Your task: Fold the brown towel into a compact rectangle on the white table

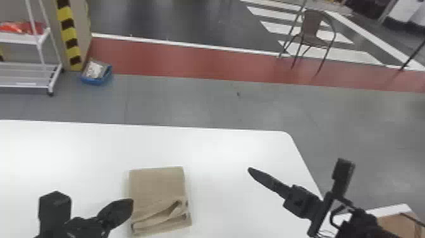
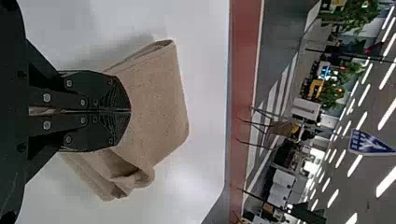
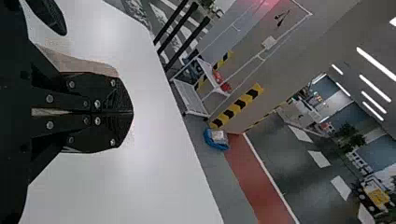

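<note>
The brown towel (image 1: 158, 186) lies folded into a small rectangle on the white table (image 1: 221, 152), with loose, wrinkled layers along its near part. My left gripper (image 1: 121, 210) is at the towel's left edge in the head view; whether it touches cannot be told. My right gripper (image 1: 257, 174) stands off to the towel's right, above the table. In the left wrist view the left gripper (image 2: 130, 112) has its fingers together in front of the towel (image 2: 161, 102). Shut too is the right gripper (image 3: 132, 113) in its wrist view, with part of the towel (image 3: 86, 64) beside it.
The table's far edge and rounded right corner lie beyond the towel. A cardboard box (image 1: 398, 224) sits at the lower right. On the floor behind are a white rack (image 1: 41, 74), a blue bin (image 1: 96, 74) and a chair (image 1: 313, 31).
</note>
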Robot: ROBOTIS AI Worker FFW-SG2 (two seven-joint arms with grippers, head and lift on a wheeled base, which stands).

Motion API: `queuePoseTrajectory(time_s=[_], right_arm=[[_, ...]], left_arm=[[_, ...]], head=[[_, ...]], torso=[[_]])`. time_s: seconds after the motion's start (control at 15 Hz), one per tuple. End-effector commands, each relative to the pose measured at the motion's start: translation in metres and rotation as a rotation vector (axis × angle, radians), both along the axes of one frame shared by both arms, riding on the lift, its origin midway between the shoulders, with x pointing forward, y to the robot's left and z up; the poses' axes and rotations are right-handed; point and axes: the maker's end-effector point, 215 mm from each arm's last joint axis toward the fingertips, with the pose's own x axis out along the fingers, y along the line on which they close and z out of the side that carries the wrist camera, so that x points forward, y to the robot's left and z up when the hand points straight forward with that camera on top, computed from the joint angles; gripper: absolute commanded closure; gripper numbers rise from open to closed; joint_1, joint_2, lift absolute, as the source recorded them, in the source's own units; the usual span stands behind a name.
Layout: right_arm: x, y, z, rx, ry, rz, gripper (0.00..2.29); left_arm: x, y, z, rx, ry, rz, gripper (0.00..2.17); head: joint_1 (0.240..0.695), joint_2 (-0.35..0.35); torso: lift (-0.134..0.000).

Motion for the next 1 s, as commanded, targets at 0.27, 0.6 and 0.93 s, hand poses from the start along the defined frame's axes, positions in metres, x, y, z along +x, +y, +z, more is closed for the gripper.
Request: queuePoseTrajectory(time_s=[0.27, 0.6, 0.93], right_arm=[[0.025, -0.05, 0.036, -0.276, -0.234, -0.092, 0.0], [0.036, -0.076, 0.049, -0.43, -0.348, -0.137, 0.06], [0.044, -0.046, 0.074, -0.48, -0.503, -0.155, 0.08]], left_arm=[[0.043, 0.041, 0.104, 0.042, -0.273, 0.145, 0.03], [0.067, 0.078, 0.152, 0.112, -0.448, 0.298, 0.02], [0.072, 0.069, 0.191, 0.065, -0.621, 0.441, 0.02]], head=[[0.695, -0.278], [0.695, -0.264], [0.695, -0.237]], torso=[[0.0], [0.0], [0.0]])
